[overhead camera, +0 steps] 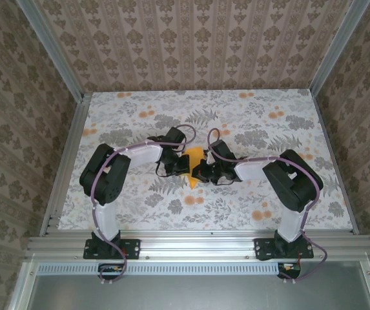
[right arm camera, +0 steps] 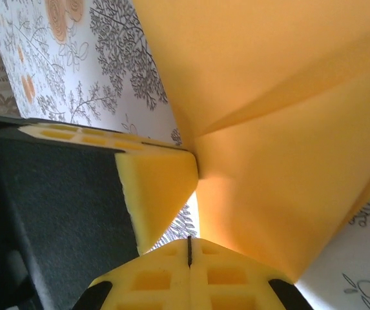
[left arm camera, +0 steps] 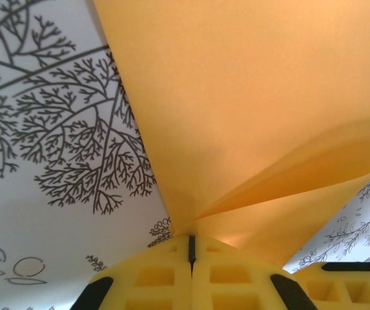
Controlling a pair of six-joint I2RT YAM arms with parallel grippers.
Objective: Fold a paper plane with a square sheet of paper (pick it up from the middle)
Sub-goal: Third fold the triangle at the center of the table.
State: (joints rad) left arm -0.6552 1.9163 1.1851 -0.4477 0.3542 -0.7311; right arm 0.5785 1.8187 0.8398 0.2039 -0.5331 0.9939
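Note:
The square sheet of paper [overhead camera: 195, 155] is bright orange and lies partly folded at the table's middle, between my two grippers. In the left wrist view the paper [left arm camera: 236, 97] has one flap lifted, and its creases run together right at the tip of my left gripper [left arm camera: 192, 237], which is shut on that corner. My left gripper [overhead camera: 181, 168] reaches in from the left. My right gripper [overhead camera: 202, 173] comes from the right. In the right wrist view the right gripper [right arm camera: 189, 241] is shut, its tips beside the lower edge of the paper [right arm camera: 268, 129], nothing in the slit.
The table [overhead camera: 236, 116] has a white cloth printed with grey leaves and small orange flowers. Aluminium rails [overhead camera: 68, 155] run along its sides, and patterned walls stand around it. A finger of the left gripper [right arm camera: 155, 187] sits just beside the right gripper's tips.

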